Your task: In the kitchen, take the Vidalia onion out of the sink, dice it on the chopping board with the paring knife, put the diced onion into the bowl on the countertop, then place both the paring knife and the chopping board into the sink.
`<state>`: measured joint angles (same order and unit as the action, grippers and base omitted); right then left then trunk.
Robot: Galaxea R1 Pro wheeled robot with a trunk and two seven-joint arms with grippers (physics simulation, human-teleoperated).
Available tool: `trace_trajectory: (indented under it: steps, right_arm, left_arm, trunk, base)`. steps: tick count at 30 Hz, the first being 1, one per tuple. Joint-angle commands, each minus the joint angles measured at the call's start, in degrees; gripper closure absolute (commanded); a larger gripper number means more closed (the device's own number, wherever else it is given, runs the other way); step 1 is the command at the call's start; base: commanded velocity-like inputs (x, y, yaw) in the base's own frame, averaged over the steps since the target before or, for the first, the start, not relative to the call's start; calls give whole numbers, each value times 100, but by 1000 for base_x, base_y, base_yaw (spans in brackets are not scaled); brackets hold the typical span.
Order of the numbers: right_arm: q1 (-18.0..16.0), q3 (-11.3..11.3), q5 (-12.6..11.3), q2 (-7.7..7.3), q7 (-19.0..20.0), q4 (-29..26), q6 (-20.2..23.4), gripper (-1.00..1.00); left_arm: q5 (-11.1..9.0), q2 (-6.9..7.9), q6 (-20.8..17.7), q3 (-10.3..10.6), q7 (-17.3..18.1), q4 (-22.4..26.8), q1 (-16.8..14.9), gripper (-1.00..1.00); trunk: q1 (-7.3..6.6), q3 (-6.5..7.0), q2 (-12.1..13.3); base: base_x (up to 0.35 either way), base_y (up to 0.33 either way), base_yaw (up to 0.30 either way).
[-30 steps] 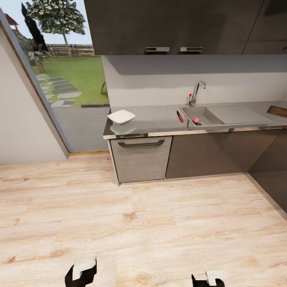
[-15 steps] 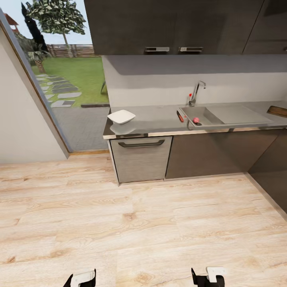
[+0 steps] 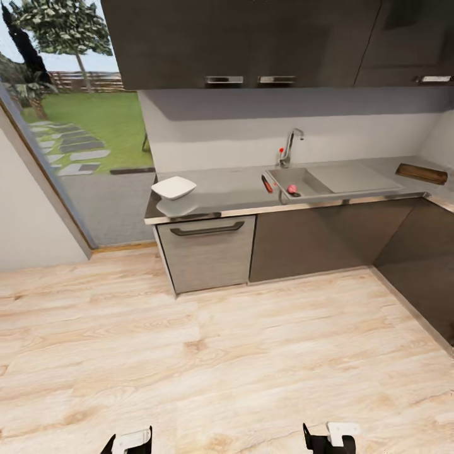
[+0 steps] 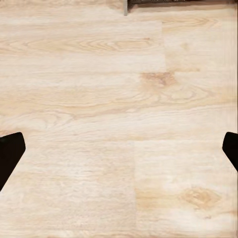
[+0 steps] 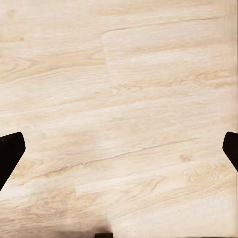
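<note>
The small pinkish-red Vidalia onion (image 3: 292, 188) lies in the steel sink (image 3: 315, 181), below the chrome tap (image 3: 289, 146). The red-handled paring knife (image 3: 267, 183) rests on the grey countertop (image 3: 227, 189) just left of the basin. At the counter's left end sits the white bowl (image 3: 173, 187). The brown chopping board (image 3: 422, 173) lies at the far right of the counter. Both arms hang low over the wood floor, far from the counter. My left gripper (image 4: 119, 148) and right gripper (image 5: 119, 148) are open, with nothing between their dark fingers (image 4: 10, 153).
Dark base cabinets and a grey drawer front (image 3: 205, 252) stand under the counter, with dark wall cabinets (image 3: 246, 38) above. The counter turns a corner at the right (image 3: 429, 252). Tall glass doors (image 3: 69, 126) open onto a garden at the left. Pale wood floor (image 3: 221, 353) stretches between me and the counter.
The whole view has shifted left, so the camera has turned right. The left wrist dropped lower in the head view a second ago. The things on the counter have not moved.
</note>
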<state>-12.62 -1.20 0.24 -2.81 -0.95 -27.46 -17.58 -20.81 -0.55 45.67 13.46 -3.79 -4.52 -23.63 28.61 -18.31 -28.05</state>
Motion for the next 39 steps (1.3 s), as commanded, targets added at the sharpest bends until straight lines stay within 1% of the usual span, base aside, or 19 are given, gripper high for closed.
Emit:
trace_trajectory:
  steps: [1, 10, 26, 39]
  right_arm:
    - [-3, -2, 3, 0, -10, 4, -17, -100]
    - [-3, -3, 2, 0, -10, 4, -18, -100]
    - [-3, 4, 10, 0, -10, 4, -18, -100]
    - [-3, 5, 21, 9, -20, 25, -18, -100]
  left_arm:
    - [-2, -5, 30, 50, -40, -22, -10, -100]
    - [-2, -12, 27, 52, -43, -22, -10, -100]
    - [-2, -16, 28, 52, -43, -22, -10, -100]
    - [-2, -16, 21, 52, -44, -20, -10, -100]
  trunk:
    - [3, -5, -8]
    - [3, 26, -8]
    - [3, 59, -8]
    - [3, 60, -8]
  base:
    - [80, -114, -262]
    - [133, -166, -265]
    - [214, -221, -246]
    - [233, -226, -22]
